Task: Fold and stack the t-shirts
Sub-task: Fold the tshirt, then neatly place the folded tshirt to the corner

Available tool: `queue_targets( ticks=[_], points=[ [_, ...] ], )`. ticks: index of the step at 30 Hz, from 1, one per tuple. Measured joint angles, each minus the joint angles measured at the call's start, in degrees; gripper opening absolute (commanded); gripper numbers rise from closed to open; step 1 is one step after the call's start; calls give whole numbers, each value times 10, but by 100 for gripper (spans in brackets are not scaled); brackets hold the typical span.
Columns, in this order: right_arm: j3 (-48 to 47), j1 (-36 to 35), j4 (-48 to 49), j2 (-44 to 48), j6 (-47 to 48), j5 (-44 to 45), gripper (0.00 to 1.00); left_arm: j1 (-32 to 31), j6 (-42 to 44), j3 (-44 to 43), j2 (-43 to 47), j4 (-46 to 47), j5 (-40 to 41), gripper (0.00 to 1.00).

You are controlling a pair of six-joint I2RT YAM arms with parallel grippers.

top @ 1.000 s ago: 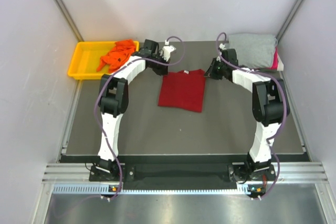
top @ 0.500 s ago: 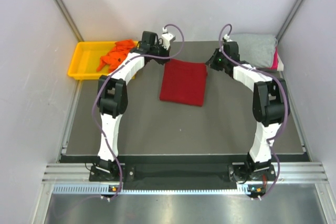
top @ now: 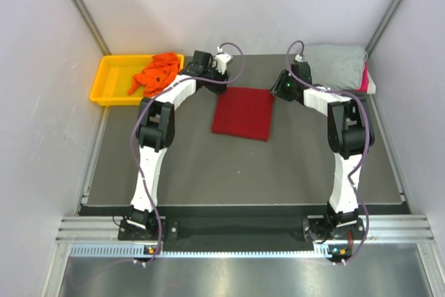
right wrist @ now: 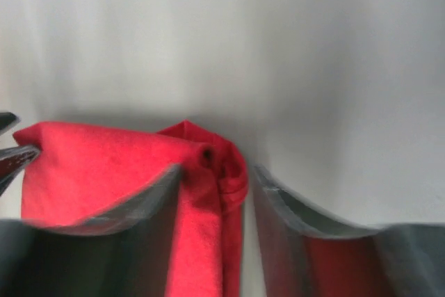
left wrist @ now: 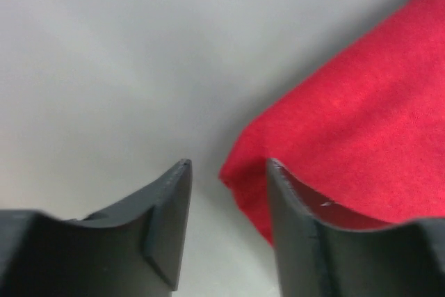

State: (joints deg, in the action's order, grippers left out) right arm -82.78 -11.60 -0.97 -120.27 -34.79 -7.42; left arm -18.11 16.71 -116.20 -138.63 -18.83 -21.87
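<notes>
The dark red t-shirt [top: 243, 113] lies folded as a flat rectangle in the middle of the dark mat. My left gripper [top: 217, 78] is open at its far left corner. In the left wrist view that corner [left wrist: 334, 137] lies on the table just inside the right finger, with the left gripper [left wrist: 228, 165] holding nothing. My right gripper [top: 277, 91] is open at the far right corner. There the bunched red cloth [right wrist: 208, 186] sits between the spread fingers of the right gripper [right wrist: 217, 168], against the left one.
A yellow tray [top: 111, 78] at the back left holds the crumpled orange t-shirt [top: 156, 73]. At the back right, a folded grey t-shirt [top: 335, 64] lies on a pink one [top: 363, 80]. White walls close in the mat at the back and on both sides.
Both grippers carried the red shirt's far edge toward the back, then opened and let go. The shirt now lies flat.
</notes>
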Motion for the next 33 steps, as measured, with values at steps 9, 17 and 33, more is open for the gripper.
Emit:
queue_targets(
  ticks=[9, 17, 33],
  points=[
    [46, -2, -35, 62, 14, -2, 69, 2, 0, 10, 25, -5, 70, 63],
    [125, -9, -33, 89, -30, -89, 72, 15, 12, 167, 184, -25, 55, 63],
    [84, -2, -23, 24, -64, -170, 0, 49, 32, 344, 365, -47, 17, 63]
  ],
)
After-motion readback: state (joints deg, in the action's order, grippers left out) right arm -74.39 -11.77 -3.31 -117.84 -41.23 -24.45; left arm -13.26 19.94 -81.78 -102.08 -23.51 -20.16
